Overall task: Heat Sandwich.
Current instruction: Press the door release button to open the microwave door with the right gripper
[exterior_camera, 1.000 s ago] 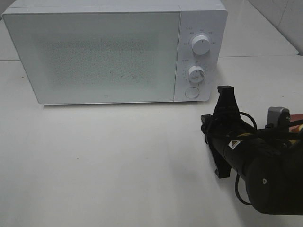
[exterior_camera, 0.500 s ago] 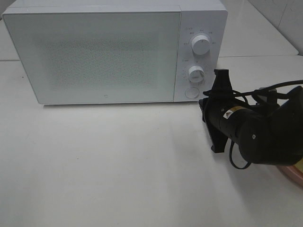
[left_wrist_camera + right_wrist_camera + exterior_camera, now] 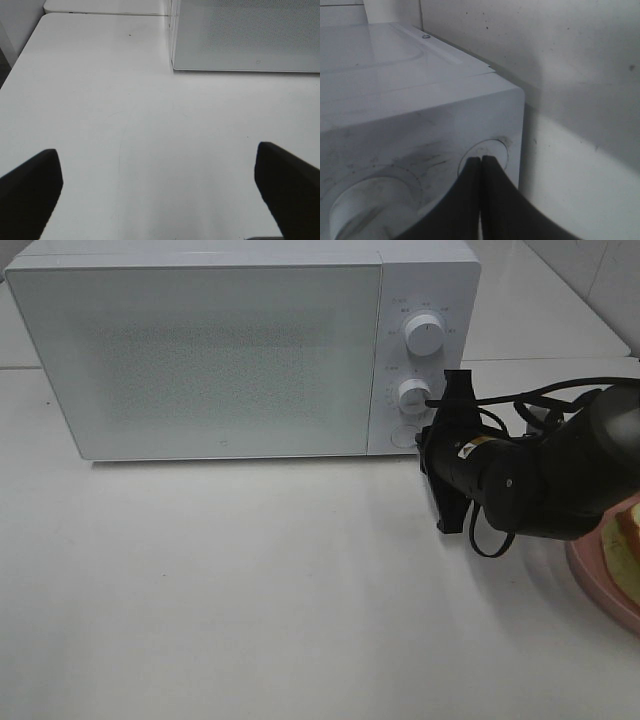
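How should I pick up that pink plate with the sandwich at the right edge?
Probably pinch the pink plate by its bare rim, fingers coming in low from its left in the high view: that edge is free of the sandwich, which sits further in. The rest is out of frame.

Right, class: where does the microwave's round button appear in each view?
Exterior high: round button at the microwave's lower right front corner, by the right claw.
Left wrist: not in it.
Right wrist: round button just beyond the shut claw.
Shared landmark: the microwave's white body.
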Robot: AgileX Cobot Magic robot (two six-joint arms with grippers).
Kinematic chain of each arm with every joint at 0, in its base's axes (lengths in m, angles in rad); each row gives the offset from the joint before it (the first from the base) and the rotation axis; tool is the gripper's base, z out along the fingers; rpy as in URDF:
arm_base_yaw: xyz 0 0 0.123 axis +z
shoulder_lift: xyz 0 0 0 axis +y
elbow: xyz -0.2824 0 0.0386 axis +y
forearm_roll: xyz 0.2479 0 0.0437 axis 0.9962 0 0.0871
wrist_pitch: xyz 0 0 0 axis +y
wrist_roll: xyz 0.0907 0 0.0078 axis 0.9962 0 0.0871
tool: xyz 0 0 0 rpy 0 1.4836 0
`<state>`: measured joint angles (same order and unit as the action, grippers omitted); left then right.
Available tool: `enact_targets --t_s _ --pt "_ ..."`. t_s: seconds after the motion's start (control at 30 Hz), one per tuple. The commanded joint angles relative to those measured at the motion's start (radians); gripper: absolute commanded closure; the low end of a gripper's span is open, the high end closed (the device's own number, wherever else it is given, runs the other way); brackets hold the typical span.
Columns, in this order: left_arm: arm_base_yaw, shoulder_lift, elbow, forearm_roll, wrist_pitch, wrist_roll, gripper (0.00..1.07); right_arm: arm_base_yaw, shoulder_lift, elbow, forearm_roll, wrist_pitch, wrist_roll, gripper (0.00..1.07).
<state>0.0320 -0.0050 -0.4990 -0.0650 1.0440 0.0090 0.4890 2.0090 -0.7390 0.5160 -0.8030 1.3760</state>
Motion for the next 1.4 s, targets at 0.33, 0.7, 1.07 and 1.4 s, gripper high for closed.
enact_targets --t_s 0.33,0.7,1.07,1.4 --pt "0.003 -0.025 0.004 -0.003 -0.010 0.001 0.07 -0.014 0.093 -0.135 -0.001 0.033 -0.036 1.07" --pt "0.003 -0.025 0.004 -0.003 -0.010 0.001 0.07 -0.025 0.111 -0.153 0.014 -0.058 -0.049 1.07" --pt "0.003 -0.025 0.004 -0.003 -0.010 0.001 0.07 -0.024 0.079 -0.151 -0.005 -0.113 -0.050 1.07" --pt "0.003 -0.025 0.004 -0.003 -0.010 0.001 0.07 -0.024 0.073 -0.176 -0.012 -0.209 -0.051 1.07"
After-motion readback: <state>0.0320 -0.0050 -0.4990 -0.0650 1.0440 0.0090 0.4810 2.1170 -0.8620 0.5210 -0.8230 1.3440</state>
